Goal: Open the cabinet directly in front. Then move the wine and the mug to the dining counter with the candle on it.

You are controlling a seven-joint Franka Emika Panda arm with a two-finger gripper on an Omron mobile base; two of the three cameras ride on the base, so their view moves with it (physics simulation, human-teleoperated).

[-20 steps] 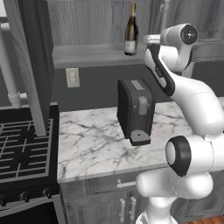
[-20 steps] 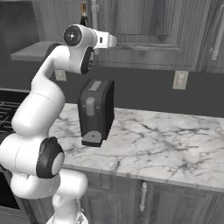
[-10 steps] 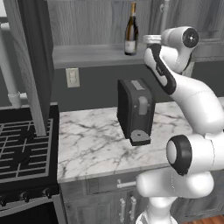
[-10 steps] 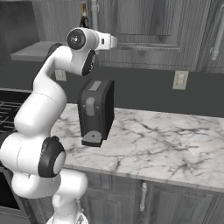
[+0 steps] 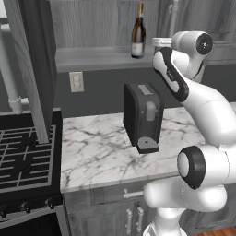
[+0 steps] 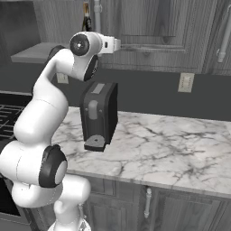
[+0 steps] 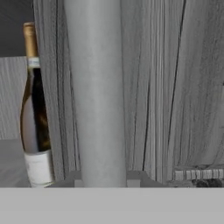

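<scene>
Cabinet (image 5: pixel 106 27) stood half open: its left door (image 5: pixel 34 64) hung swung out over the stove (image 5: pixel 23 161), baring the shelf where the wine (image 5: pixel 138 32) stood upright near the right-hand door (image 6: pixel 153 22), which looked closed. In the hand view the bottle sat at the left edge and the silver bar handle (image 7: pixel 95 92) of that door ran straight up the middle, very close to the camera. The gripper (image 6: pixel 118 44) was raised to that handle and appeared clamped on it, though the fingertips themselves were too hidden to confirm contact. The mug could not be made out.

Judged from here, the risks were a slip off the smooth bar if the pull did not follow the door's arc, and a knock to the wine, which stood just beside the handle, if the hand drifted left.

Further right and below, a black coffee machine (image 5: pixel 143 117) sat on the marble worktop (image 5: pixel 101 152) below the arm's wrist and gripper, close enough to crowd any downward sweep. A wall outlet (image 5: pixel 76 81) showed on the dark backsplash.
</scene>
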